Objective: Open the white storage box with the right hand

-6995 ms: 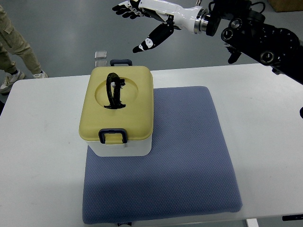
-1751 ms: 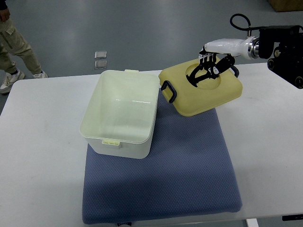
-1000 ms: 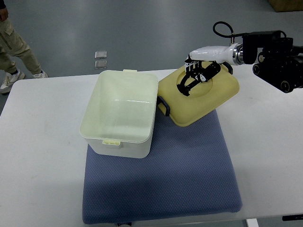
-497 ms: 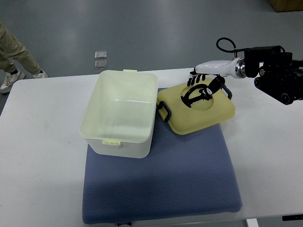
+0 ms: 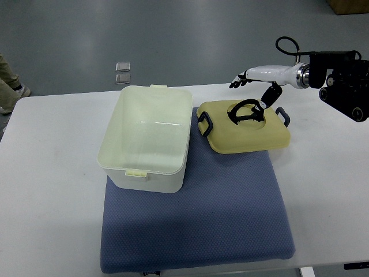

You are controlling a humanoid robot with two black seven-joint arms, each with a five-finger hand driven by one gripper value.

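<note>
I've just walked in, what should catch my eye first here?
The open white storage box stands empty at the left of the blue mat. Its yellow lid lies flat just to the right, and the robot's right hand is down at the lid's black handle, partly open.

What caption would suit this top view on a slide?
Right hand partly open at the yellow lid, set on the blue mat beside the open white box.

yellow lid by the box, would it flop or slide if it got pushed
The yellow lid probably stays stiff: it looks like moulded plastic and keeps its flat shape. It lies flat on the blue mat, whose texture would likely resist sliding. It seems light, a thin shell with a carrying handle.
</note>
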